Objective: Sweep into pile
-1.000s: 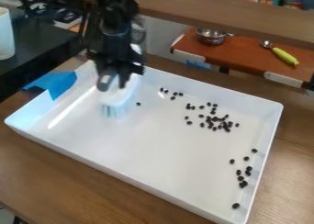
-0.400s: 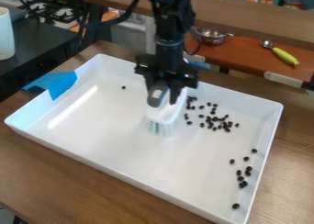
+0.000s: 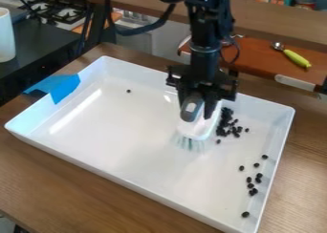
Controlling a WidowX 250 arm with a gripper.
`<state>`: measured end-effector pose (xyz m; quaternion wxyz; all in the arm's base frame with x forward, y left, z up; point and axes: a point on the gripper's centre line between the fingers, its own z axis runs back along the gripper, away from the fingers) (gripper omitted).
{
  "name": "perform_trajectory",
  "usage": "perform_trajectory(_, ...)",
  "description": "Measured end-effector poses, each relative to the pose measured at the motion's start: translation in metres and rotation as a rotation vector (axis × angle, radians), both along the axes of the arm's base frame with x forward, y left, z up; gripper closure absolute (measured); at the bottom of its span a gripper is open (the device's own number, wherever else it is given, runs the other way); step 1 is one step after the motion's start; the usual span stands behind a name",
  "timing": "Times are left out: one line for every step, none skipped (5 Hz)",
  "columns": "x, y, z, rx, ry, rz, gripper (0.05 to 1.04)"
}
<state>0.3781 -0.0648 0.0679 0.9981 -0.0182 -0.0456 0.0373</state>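
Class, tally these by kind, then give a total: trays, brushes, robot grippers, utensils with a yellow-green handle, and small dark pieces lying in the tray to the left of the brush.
White tray: 1
Brush: 1
Black gripper: 1
Utensil with a yellow-green handle: 1
Small dark piece left of the brush: 1
Total: 5

the brush and the arm above it have travelled rightward across the tray. the dark bits that lay loosely spread near the far wall now sit bunched tightly along the brush's right side. one stray bit has shifted farther left and back. the stove has come into view.
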Motion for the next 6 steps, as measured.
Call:
perform_trajectory(-0.002, -0.023, 0.001, -0.016, 0.002, -0.041, 0.587)
perform_trajectory(-0.003, -0.049, 0.003, -0.035, -0.001, -0.078, 0.587)
perform_trajectory(0.001, -0.066, 0.005, -0.054, 0.003, -0.094, 0.587)
perform_trajectory(0.003, -0.069, 0.010, -0.078, 0.002, -0.094, 0.587)
perform_trajectory(0.003, -0.051, 0.035, -0.124, -0.039, -0.072, 0.587)
perform_trajectory(-0.002, -0.006, 0.082, -0.199, -0.108, -0.015, 0.587)
